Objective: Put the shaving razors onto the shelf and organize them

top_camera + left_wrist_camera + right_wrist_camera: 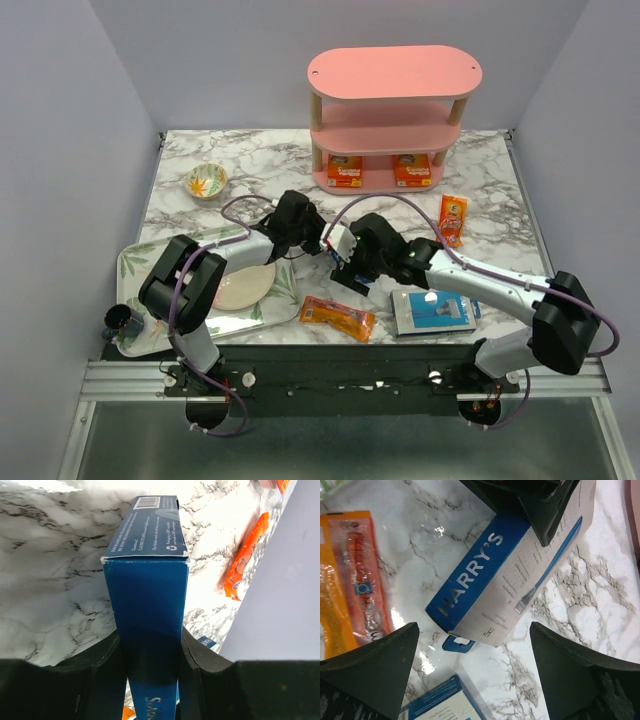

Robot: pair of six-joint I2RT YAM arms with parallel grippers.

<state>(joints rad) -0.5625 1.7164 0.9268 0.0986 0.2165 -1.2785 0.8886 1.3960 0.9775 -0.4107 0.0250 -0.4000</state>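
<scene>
My left gripper (pixel 320 236) is shut on a blue-and-grey razor pack (pixel 339 243) and holds it on edge above the table's middle. In the left wrist view the pack (pixel 147 580) stands between the fingers of the left gripper (pixel 150 640). My right gripper (pixel 352 268) is open and empty just beside that pack (pixel 505 575), with its jaws wide apart in the right wrist view (pixel 474 630). A second blue-and-grey pack (pixel 432 311) lies near the front. Orange packs lie at the front (pixel 338 317) and the right (pixel 452 218). Two orange packs (pixel 345 170) (pixel 411 169) sit on the bottom tier of the pink shelf (pixel 394 72).
A floral tray (pixel 140 262) at the front left holds a pale round plate (pixel 245 286) and a dark small object (pixel 120 320). A floral bowl (pixel 206 181) stands at the back left. Walls close in on both sides.
</scene>
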